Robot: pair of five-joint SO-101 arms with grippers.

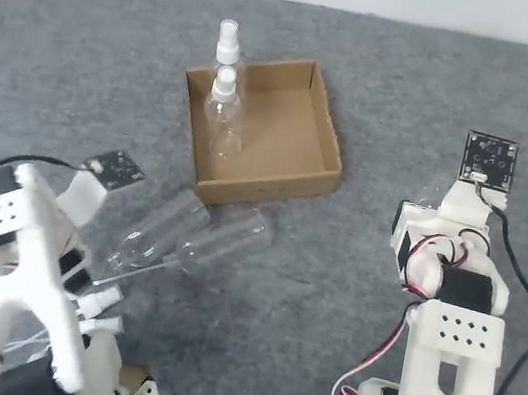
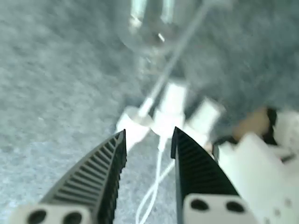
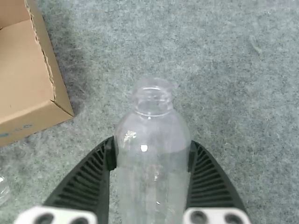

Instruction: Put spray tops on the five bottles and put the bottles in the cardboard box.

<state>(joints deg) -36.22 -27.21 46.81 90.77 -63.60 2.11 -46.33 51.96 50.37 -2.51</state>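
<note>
My left gripper (image 2: 149,135) is open just above three white spray tops (image 2: 170,112) lying close together on the carpet, their thin dip tubes trailing. The spray tops (image 1: 96,303) lie by the left arm's base. My right gripper (image 3: 152,145) is shut on a clear bottle (image 3: 152,126) with an open neck and no top. The cardboard box (image 1: 319,141) sits at the back middle with two topped bottles (image 1: 226,105) standing at its left side. Two more clear bottles (image 1: 159,229) without tops lie side by side on the carpet in front of the box.
Grey carpet covers the whole table. A corner of the cardboard box (image 3: 28,79) is close to the held bottle in the right wrist view. The right arm (image 1: 453,280) stands right of the box, with open carpet between them.
</note>
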